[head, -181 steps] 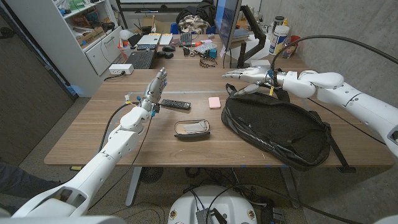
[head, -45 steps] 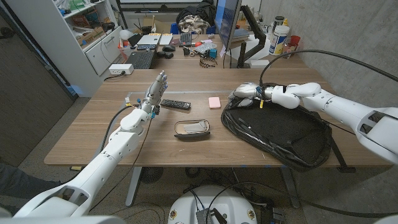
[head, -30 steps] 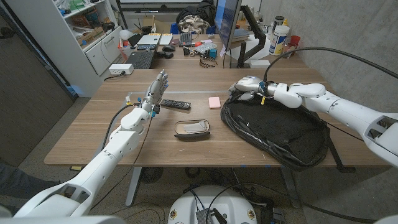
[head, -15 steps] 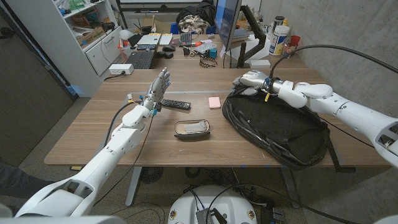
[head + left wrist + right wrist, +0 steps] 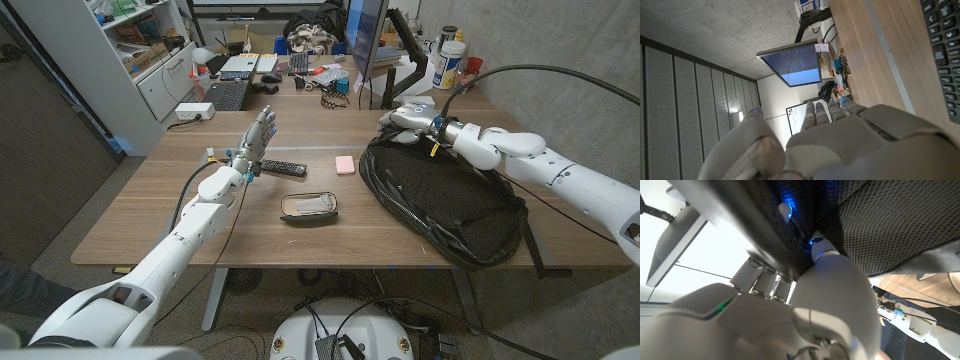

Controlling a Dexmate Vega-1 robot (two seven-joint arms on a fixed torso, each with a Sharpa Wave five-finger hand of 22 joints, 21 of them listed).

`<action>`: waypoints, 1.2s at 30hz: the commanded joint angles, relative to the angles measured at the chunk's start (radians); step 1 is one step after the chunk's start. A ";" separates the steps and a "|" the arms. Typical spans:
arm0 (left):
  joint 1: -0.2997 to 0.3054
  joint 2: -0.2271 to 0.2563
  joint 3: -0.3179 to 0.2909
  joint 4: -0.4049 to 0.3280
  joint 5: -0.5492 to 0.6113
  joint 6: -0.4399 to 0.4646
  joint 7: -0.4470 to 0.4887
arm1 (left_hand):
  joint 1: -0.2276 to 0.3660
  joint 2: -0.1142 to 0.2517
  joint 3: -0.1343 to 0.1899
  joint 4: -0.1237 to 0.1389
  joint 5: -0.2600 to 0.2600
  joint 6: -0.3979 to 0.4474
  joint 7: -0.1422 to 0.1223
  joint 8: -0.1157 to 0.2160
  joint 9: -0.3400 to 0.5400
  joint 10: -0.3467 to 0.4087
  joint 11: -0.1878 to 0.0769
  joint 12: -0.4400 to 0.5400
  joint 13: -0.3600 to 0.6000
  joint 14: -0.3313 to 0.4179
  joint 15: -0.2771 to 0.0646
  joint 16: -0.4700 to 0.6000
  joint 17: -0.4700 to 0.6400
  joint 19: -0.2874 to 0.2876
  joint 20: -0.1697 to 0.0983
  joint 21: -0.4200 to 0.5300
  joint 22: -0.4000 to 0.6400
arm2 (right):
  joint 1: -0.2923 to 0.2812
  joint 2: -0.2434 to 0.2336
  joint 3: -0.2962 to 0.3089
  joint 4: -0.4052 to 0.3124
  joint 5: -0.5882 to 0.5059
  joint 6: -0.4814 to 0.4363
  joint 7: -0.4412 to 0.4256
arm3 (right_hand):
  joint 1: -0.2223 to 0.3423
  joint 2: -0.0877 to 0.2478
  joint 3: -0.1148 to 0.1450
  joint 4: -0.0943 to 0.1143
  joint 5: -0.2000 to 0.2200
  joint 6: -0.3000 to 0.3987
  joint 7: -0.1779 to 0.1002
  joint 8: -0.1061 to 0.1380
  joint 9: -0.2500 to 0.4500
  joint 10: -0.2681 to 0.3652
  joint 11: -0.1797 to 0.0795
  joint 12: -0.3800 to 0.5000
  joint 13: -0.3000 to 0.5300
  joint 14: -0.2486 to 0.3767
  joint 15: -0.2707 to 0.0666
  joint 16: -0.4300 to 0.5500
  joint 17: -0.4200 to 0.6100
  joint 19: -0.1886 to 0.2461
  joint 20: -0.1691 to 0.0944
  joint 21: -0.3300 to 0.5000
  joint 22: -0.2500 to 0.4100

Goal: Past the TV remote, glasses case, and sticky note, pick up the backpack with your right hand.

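Right hand (image 5: 408, 114) grips the black backpack (image 5: 445, 195) at its top edge, upper right; left hand (image 5: 260, 130) hovers open-fingered, holding nothing.

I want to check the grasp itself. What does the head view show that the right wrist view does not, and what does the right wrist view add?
Head view alone: the whole table layout, with the TV remote, the pink sticky note and the glasses case between the raised left hand and the backpack, whose top end the right hand meets.

Right wrist view alone: the contact up close, with fingers wrapped around the dark rim of the bag, next to its mesh fabric.

Both: the right hand on the black backpack.
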 commanded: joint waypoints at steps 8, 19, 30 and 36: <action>-0.010 0.010 -0.001 -0.024 0.008 -0.003 -0.011 | 0.005 0.011 -0.007 0.000 -0.002 0.009 0.005 0.001 0.004 -0.002 0.000 0.002 0.002 0.005 0.002 0.005 0.004 -0.005 0.003 0.005 0.003 | -0.090 -0.075 0.104 -0.173 -0.019 -0.090 -0.011 | 0.057 0.068 0.009 0.012 0.001 0.017 0.011 0.000 -0.011 0.030 -0.011 -0.012 0.011 0.028 -0.133 -0.004 0.008 -0.018 -0.049 0.018 0.006; -0.009 0.020 0.000 -0.049 0.005 0.014 -0.013 | 0.006 0.013 -0.009 0.000 -0.002 0.008 0.006 0.001 0.004 -0.002 -0.001 0.002 0.002 0.004 0.003 0.005 0.004 -0.005 0.002 0.006 0.003 | -0.119 -0.090 0.152 -0.228 -0.009 -0.129 -0.010 | 0.050 0.064 0.008 0.014 0.001 0.019 0.016 0.007 -0.007 0.042 -0.011 -0.022 0.019 0.038 -0.132 -0.008 0.012 -0.026 -0.049 0.032 0.008; -0.003 0.025 -0.003 -0.065 0.004 0.014 -0.009 | 0.007 0.014 -0.010 0.000 -0.002 0.008 0.007 0.000 0.004 -0.003 -0.001 0.002 0.002 0.003 0.002 0.005 0.004 -0.004 0.003 0.006 0.003 | -0.144 -0.111 0.197 -0.287 -0.004 -0.166 -0.005 | 0.043 0.062 0.008 0.016 0.002 0.019 0.016 0.009 -0.011 0.052 -0.013 -0.034 0.023 0.052 -0.131 -0.010 0.016 -0.034 -0.049 0.044 0.008; 0.003 0.033 -0.004 -0.079 0.000 0.025 -0.008 | 0.008 0.014 -0.011 0.000 -0.003 0.007 0.008 0.000 0.004 -0.004 0.002 0.001 0.002 0.002 0.003 0.004 0.004 -0.008 0.001 0.004 0.003 | -0.159 -0.119 0.222 -0.317 0.004 -0.188 -0.007 | 0.033 0.060 0.007 0.020 0.004 0.019 0.019 0.011 -0.012 0.060 -0.011 -0.041 0.023 0.058 -0.129 -0.014 0.015 -0.039 -0.049 0.051 0.007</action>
